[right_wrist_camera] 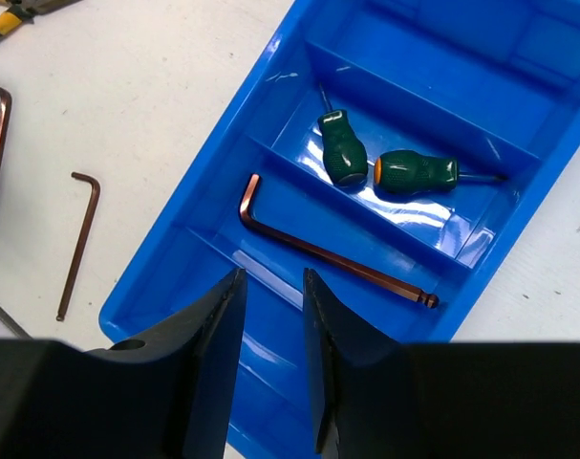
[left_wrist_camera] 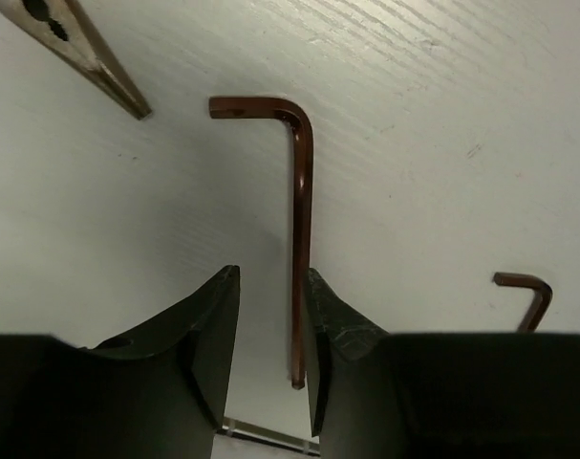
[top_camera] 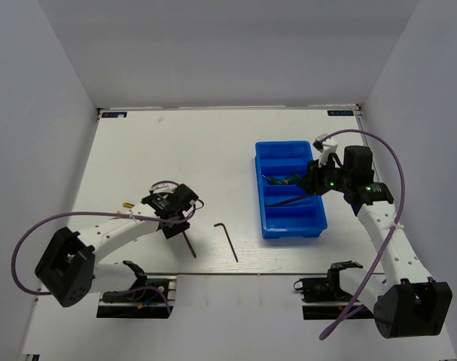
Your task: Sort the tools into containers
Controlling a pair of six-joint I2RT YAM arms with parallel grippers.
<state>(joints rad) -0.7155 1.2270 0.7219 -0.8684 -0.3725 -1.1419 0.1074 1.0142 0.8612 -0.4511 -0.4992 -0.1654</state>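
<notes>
The blue tray [top_camera: 292, 222] lies right of centre. One compartment holds two green-handled screwdrivers [right_wrist_camera: 341, 145] [right_wrist_camera: 416, 170]; the one nearer me holds a hex key [right_wrist_camera: 328, 251]. My right gripper [right_wrist_camera: 273, 273] is open and empty above the tray's [right_wrist_camera: 433, 76] near compartments, and it also shows in the top view [top_camera: 311, 180]. My left gripper [left_wrist_camera: 270, 273] is open, low over the table, its jaws either side of a hex key [left_wrist_camera: 301, 239] lying flat against the right finger. A third hex key [top_camera: 226, 239] lies further right. The pliers [left_wrist_camera: 89, 57] lie beyond the left gripper, mostly hidden.
The pliers' yellow handle [top_camera: 128, 204] pokes out from under the left arm. The table's front edge runs just below the hex keys. White walls enclose the table on the left, right and far sides.
</notes>
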